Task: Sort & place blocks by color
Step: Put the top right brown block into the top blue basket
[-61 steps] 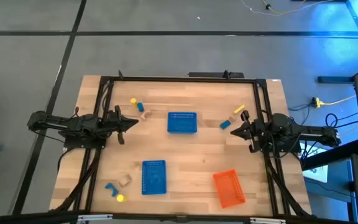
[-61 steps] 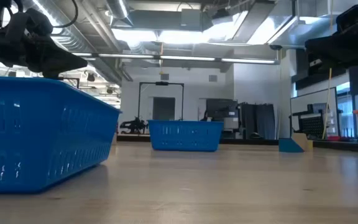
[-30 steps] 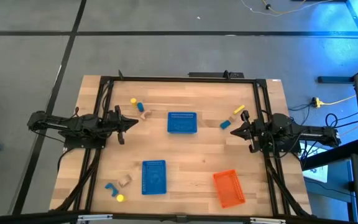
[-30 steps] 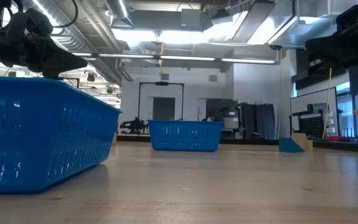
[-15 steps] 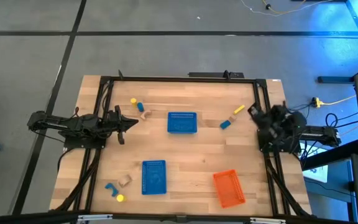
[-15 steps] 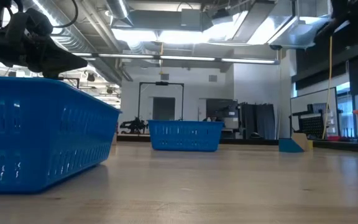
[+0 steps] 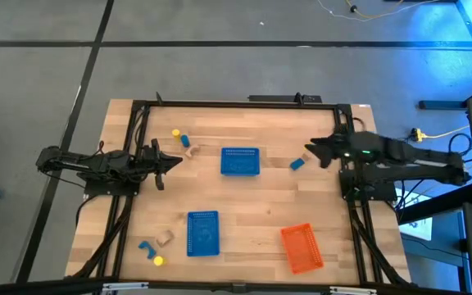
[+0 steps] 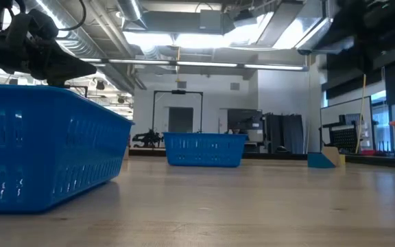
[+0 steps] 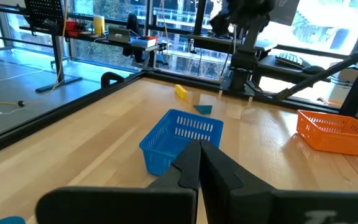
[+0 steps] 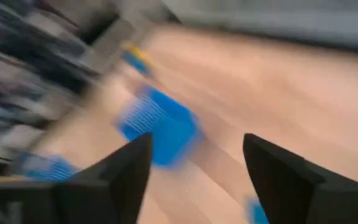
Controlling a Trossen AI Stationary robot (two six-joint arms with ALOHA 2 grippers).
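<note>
Small blocks lie in three groups on the wooden table. At the far left are a yellow point(image 7: 175, 133), a blue point(image 7: 184, 140) and a tan block point(image 7: 189, 151). At the near left lie a blue point(image 7: 145, 245), a tan point(image 7: 165, 238) and a yellow one point(image 7: 159, 260). At the right a blue block point(image 7: 297, 163) shows; my right gripper point(image 7: 310, 151) hovers open just beyond it, covering whatever lies beneath, its view blurred point(image 10: 194, 168). My left gripper point(image 7: 171, 161) point(image 9: 199, 163) waits shut at the left, holding nothing.
A blue mesh basket point(image 7: 240, 161) stands mid-table toward the far side, a second blue basket point(image 7: 202, 233) near the front, and an orange basket point(image 7: 301, 247) at the near right. Black frame rails point(image 7: 236, 104) run along the far and side edges.
My right gripper has drawn back toward the right edge, swung toward the far edge, then reached out toward the table's left. It now hangs over the spot where a yellow and a tan block showed. The blocks and my left arm have kept still.
</note>
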